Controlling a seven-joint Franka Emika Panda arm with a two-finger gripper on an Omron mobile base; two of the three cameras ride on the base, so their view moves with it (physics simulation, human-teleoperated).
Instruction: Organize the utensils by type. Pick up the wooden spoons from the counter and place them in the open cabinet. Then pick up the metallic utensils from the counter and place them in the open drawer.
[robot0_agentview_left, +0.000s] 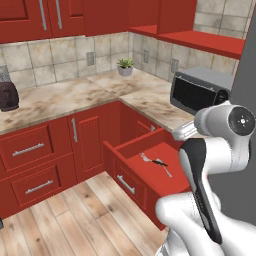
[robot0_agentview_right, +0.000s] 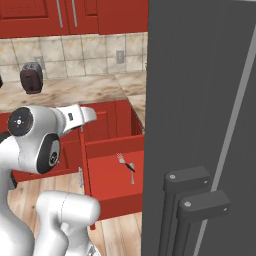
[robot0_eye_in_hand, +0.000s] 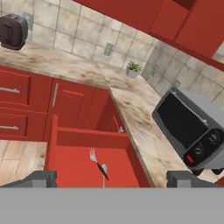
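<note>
Hand view: looking down past the 2 dark fingertips (robot0_eye_in_hand: 41, 178) into the open drawer (robot0_eye_in_hand: 74, 168), with the gripper (robot0_eye_in_hand: 111, 179) released, jaws spread as wide as they go and nothing between them.
Gripper position: poised above the pulled-out drawer, well clear of its floor, touching nothing.
Open drawer: there it is, a deep red box pulled out from the base units under the counter (robot0_eye_in_hand: 131, 100), plain red inside.
Fork: lying flat on the drawer floor (robot0_eye_in_hand: 97, 161), silver tines toward the back wall, dark handle toward the front.
Silver spoon: a pale sliver just beside the fork's handle (robot0_eye_in_hand: 104, 171); whether the 2 touch is too small to tell.
Left base view: the drawer (robot0_agentview_left: 130, 150) juts out from the corner units and the fork (robot0_agentview_left: 152, 161) rests near the middle of its floor, with the white arm (robot0_agentview_left: 210, 165) rising in front at the right.
Right base view: same drawer (robot0_agentview_right: 107, 175), same fork (robot0_agentview_right: 126, 166), seen left of a big dark grey panel (robot0_agentview_right: 200, 100).
Counter: beige veined stone wrapping the corner, carrying a microwave (robot0_eye_in_hand: 192, 131), a small potted plant (robot0_eye_in_hand: 133, 69) and a dark toaster (robot0_eye_in_hand: 13, 30).
</note>
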